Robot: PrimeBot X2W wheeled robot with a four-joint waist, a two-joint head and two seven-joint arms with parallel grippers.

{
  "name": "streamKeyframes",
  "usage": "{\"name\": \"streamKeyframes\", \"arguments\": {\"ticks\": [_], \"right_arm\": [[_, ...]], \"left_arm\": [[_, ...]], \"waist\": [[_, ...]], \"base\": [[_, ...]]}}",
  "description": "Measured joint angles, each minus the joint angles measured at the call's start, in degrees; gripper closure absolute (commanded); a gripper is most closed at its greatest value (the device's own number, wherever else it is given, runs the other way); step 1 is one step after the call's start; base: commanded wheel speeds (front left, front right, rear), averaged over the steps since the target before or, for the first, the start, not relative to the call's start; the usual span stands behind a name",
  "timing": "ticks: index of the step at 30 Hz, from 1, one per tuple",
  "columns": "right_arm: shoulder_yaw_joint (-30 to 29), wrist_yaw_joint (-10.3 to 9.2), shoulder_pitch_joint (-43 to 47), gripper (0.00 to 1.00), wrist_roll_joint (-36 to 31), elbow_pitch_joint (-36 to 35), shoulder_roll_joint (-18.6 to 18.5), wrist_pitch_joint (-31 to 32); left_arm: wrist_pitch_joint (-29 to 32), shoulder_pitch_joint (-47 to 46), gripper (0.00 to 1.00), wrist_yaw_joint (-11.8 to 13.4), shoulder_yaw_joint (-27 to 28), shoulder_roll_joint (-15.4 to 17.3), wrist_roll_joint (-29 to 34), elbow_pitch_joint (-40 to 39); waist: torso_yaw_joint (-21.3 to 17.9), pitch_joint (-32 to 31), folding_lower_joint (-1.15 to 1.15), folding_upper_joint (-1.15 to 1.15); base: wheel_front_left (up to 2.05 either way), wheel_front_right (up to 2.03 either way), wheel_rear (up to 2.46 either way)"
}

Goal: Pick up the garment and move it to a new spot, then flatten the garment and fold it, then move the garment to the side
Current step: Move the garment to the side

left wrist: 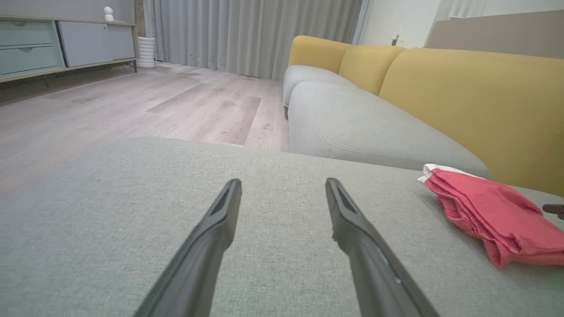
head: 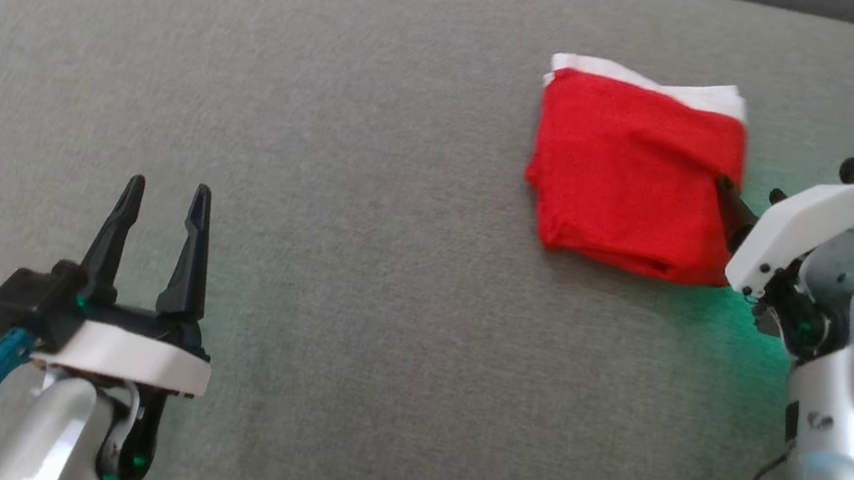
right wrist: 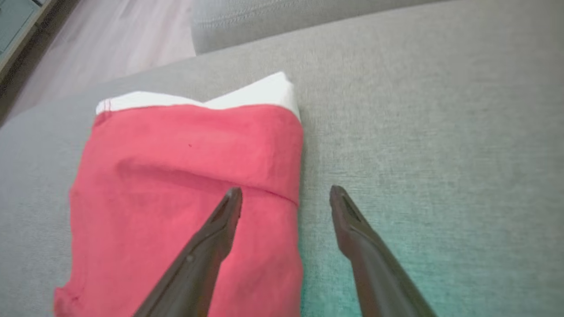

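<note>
A wide grey cushion (head: 389,268) lies in the near part. Beyond it is a pale wooden floor (left wrist: 132,105). At the right stands a sofa (left wrist: 462,97) with yellow backs and grey seats. Grey curtains (left wrist: 246,31) hang far behind, and a low cabinet (left wrist: 44,48) stands far left.

One garment (head: 633,178), seemingly — two end effectors (head: 168,194) (right wrist: 286,193)

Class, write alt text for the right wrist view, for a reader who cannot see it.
A folded red garment with a white edge lies on a grey cushion. The open right gripper straddles its side edge, one finger above cloth, one above bare cushion.
</note>
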Motion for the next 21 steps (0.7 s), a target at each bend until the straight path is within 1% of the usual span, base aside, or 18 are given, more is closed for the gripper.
{"name": "streamKeyframes", "arguments": {"ticks": [6,7,8,9,13,15,18,21], "right_arm": [[-2.4,0.00,-5.1,0.00,-2.0,8.8,0.2,-1.0],[-1.9,0.00,-5.7,0.27,-1.8,10.0,0.2,-1.0],[-1.1,0.00,-6.2,0.73,-1.3,10.9,0.2,-1.0],[0.0,0.00,-6.7,1.00,-0.5,11.5,0.2,-1.0],[6.8,0.00,-7.7,1.00,0.7,11.9,0.1,-1.5],[11.7,0.00,-7.8,1.00,0.8,11.3,-1.0,-1.7],[20.1,0.00,-7.9,1.00,3.6,8.1,-4.4,0.3],[30.0,0.00,-9.1,1.00,7.8,2.1,-9.9,3.5]], "left_arm": [[-0.1,-1.5,0.00,-0.3,-0.3,-0.5,0.6,0.6],[-0.3,-1.7,0.00,-0.3,-0.4,-0.6,0.6,0.8],[-0.5,-1.9,0.00,-0.4,-0.4,-0.7,0.6,0.9],[-0.5,-1.9,0.00,-0.5,-0.4,-0.8,0.6,1.0],[-0.5,-1.9,0.00,-0.5,-0.4,-1.0,0.8,1.7],[-0.5,-1.9,0.00,-0.9,-0.4,-1.0,0.8,1.9],[-0.5,-1.8,0.00,-0.9,-0.2,-1.0,0.8,2.1],[-0.6,-1.7,0.00,-0.9,0.1,-1.0,0.8,2.2]], "waist": [[1.5,2.2,0.00,0.00],[1.6,2.4,0.00,0.00],[1.5,2.4,0.00,0.00],[1.4,2.5,-0.01,0.00],[0.1,2.2,-0.01,0.00],[-0.7,1.8,-0.01,0.00],[-2.5,0.9,-0.02,0.00],[-4.9,0.0,-0.02,0.00]], "base": [[0.00,0.00,0.00],[0.00,0.00,0.00],[0.00,0.00,0.00],[0.00,0.00,0.00],[0.00,0.00,0.00],[0.00,0.00,0.00],[0.00,0.00,0.00],[0.00,0.00,0.00]]}}
